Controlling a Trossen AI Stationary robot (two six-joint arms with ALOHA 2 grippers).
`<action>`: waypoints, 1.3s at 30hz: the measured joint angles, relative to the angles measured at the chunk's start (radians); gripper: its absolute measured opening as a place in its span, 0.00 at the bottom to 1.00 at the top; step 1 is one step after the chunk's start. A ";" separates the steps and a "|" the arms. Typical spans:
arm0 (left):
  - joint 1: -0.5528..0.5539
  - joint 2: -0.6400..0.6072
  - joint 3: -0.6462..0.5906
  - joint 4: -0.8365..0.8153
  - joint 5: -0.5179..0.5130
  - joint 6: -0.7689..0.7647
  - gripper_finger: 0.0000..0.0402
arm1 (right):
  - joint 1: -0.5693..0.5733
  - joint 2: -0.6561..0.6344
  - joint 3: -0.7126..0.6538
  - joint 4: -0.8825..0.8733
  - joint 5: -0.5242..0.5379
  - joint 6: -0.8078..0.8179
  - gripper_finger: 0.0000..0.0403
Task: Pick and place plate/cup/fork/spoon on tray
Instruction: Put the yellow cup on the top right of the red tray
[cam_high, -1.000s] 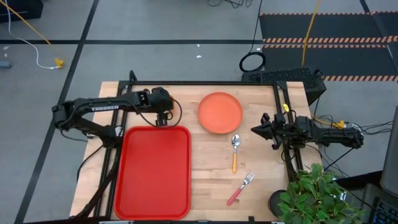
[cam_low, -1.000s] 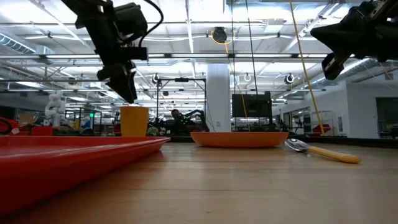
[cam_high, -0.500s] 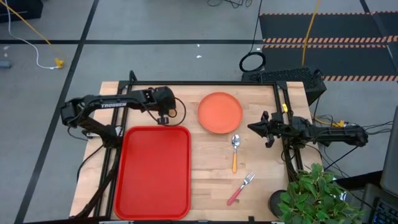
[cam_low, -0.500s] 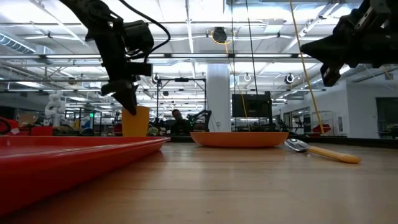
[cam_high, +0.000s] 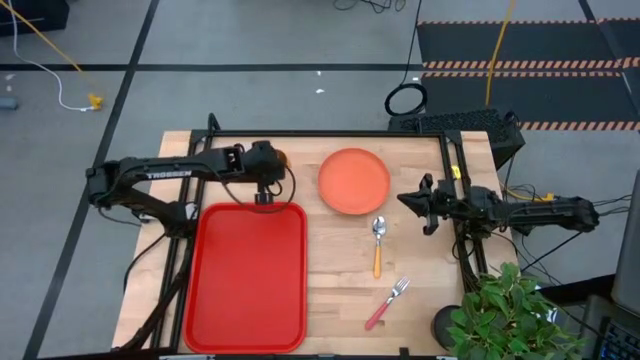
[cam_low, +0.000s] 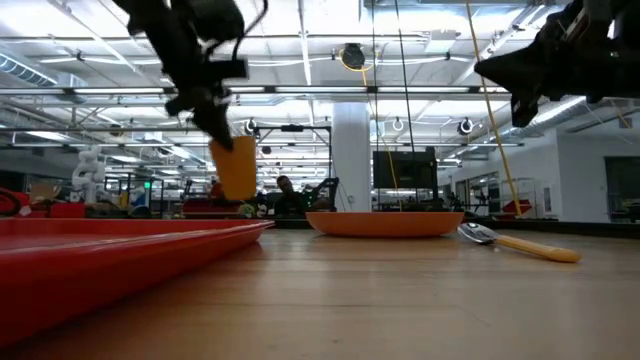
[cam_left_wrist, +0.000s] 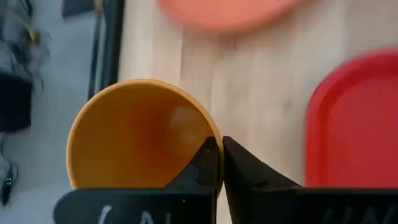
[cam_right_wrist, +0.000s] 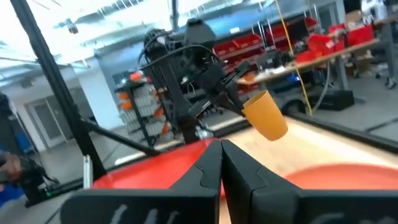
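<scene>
1. At the far edge of the tray (cam_high: 250, 275), the left end effector (cam_left_wrist: 220, 163) is pinching the cup (cam_low: 235, 168) by its rim, one finger inside the wall and one outside — a hold that is leaving the cup's base free to be set down.
2. The cup is hanging in the air, clear of the counter (cam_high: 340, 270), and tilting: its long axis is leaning off vertical, mouth turned up toward the wrist, base swinging outward.
3. The tray is lying with its long side running toward the near edge of the counter, its floor bare, so there looks to be room to set the cup anywhere.
4. The right end effector (cam_right_wrist: 221, 163) is hovering off the counter near the right edge with its fingers clenched together on nothing, apparently waiting.
5. The plate (cam_high: 354, 180) is resting flat just beyond the spoon (cam_high: 377, 245), whose bowl is pointing toward the plate; the fork (cam_high: 387, 303) is lying diagonally nearer, tines aimed up-right.
</scene>
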 joint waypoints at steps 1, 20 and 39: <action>-0.021 -0.009 0.018 0.003 0.000 -0.008 0.02 | 0.000 0.003 0.000 0.007 -0.001 0.001 0.00; -0.543 -0.017 0.286 -0.170 -0.103 -0.221 0.02 | 0.000 0.133 0.000 -0.025 0.000 0.000 0.00; -0.812 0.057 0.388 -0.303 -0.104 -0.457 0.01 | 0.001 0.137 0.000 -0.020 0.039 -0.015 0.00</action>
